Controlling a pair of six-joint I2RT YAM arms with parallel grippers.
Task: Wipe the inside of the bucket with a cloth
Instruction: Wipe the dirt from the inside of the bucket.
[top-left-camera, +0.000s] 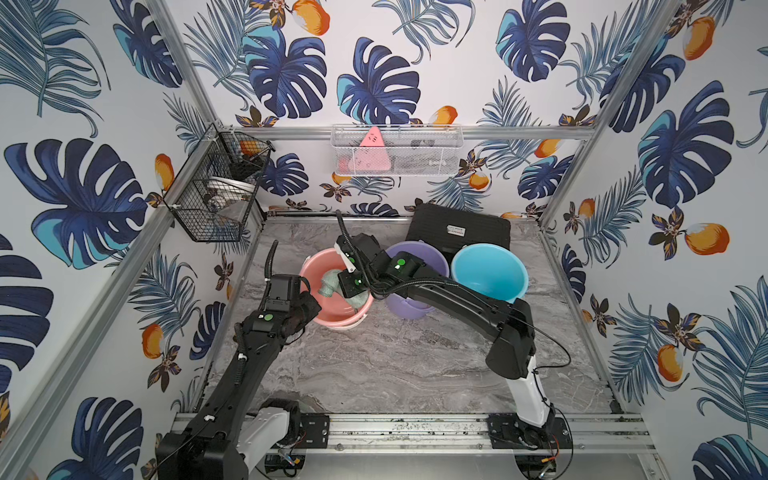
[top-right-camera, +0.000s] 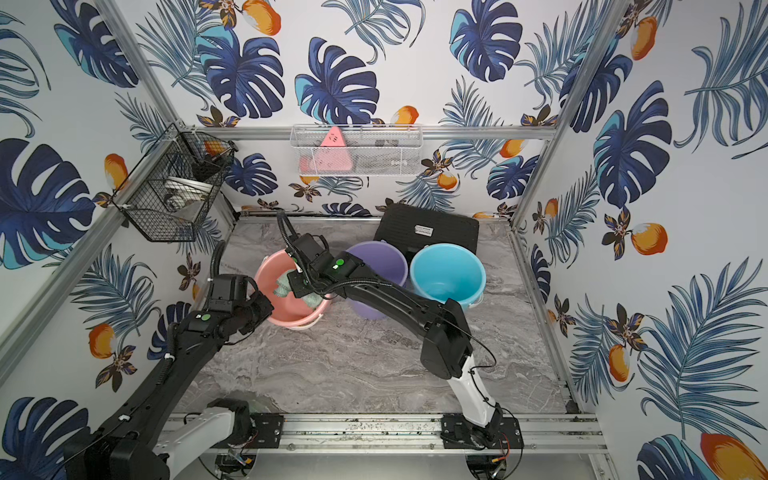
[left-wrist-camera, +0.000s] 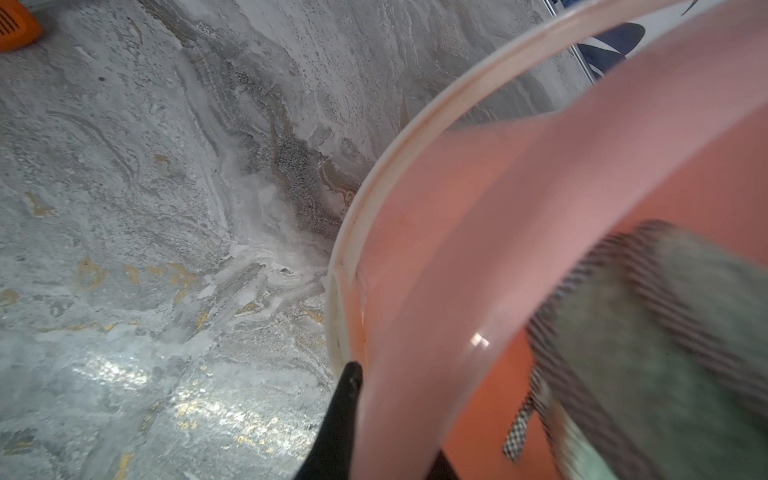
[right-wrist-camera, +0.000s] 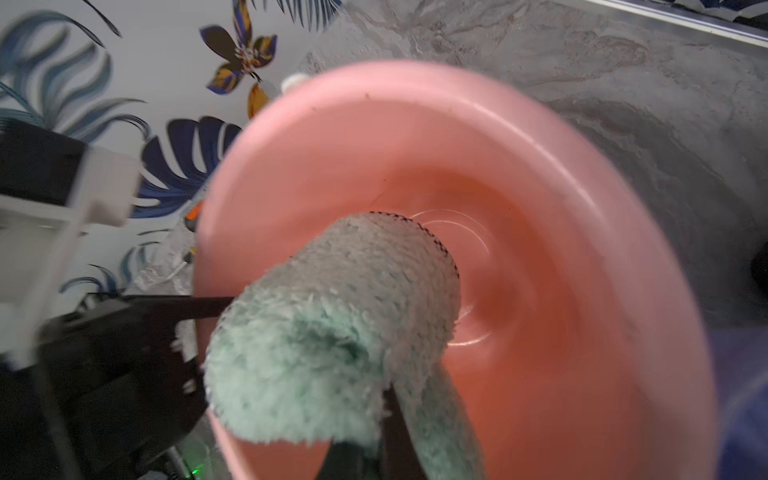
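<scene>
Pink bucket (top-left-camera: 332, 316) on marble tabletop (top-left-camera: 395, 365): looks light, thin, slick plastic; L gripper (top-left-camera: 309, 305) jaws pinch its rim. Inside, fluffy cloth (right-wrist-camera: 332, 316), soft & limp, bunched in R gripper (right-wrist-camera: 386, 424) jaws, clamped mid-fold.

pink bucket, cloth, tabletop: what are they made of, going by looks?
The pink bucket: likely moulded plastic, smooth and glossy; highlights glint on its inner wall. The cloth: fluffy pale green pile, probably microfibre, with a stitched edge. The tabletop: grey marble-look veining with slight sheen; real stone or printed laminate, cannot tell.
</scene>
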